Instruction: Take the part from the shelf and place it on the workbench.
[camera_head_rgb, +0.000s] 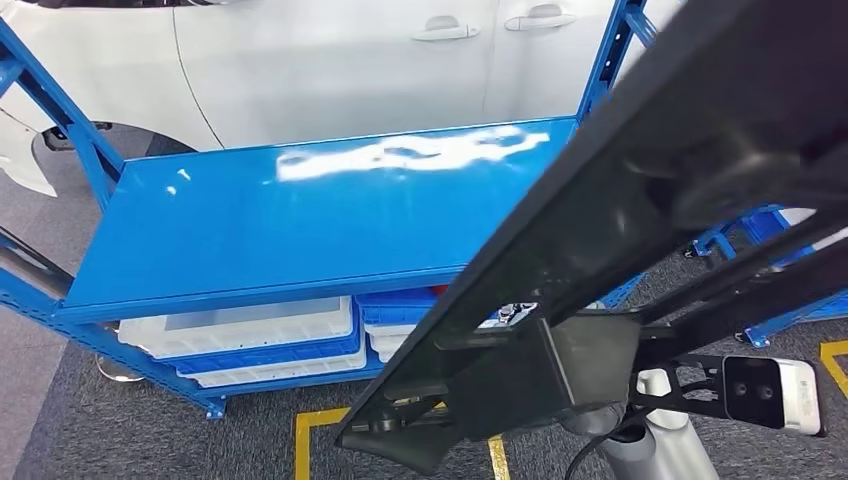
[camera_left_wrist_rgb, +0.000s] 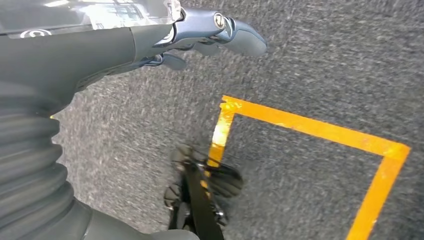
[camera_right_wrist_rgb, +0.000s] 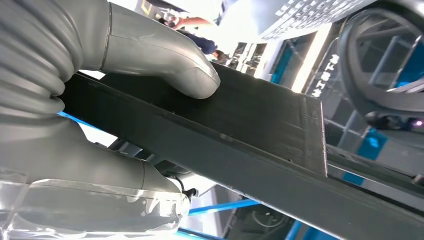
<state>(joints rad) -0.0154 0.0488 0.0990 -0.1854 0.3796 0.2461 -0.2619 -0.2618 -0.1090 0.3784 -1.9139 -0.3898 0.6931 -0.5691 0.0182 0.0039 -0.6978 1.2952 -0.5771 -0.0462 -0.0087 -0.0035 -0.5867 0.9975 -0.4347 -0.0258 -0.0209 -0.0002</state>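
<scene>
The right hand (camera_right_wrist_rgb: 125, 100) is gripping the black part (camera_right_wrist_rgb: 240, 135) for carrying; the left hand's (camera_left_wrist_rgb: 165, 42) fingers (camera_left_wrist_rgb: 235, 35) are hanging empty, apart.

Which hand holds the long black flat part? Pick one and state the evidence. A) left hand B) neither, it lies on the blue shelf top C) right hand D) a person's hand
C: in the right wrist view the right hand clamps its grey thumb and fingers around the long black flat part, while the left hand hangs over grey carpet.

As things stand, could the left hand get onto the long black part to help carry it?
Probably not right away: the left hand hangs low over the grey floor by the yellow tape, while the right hand holds the black part up high.
</scene>
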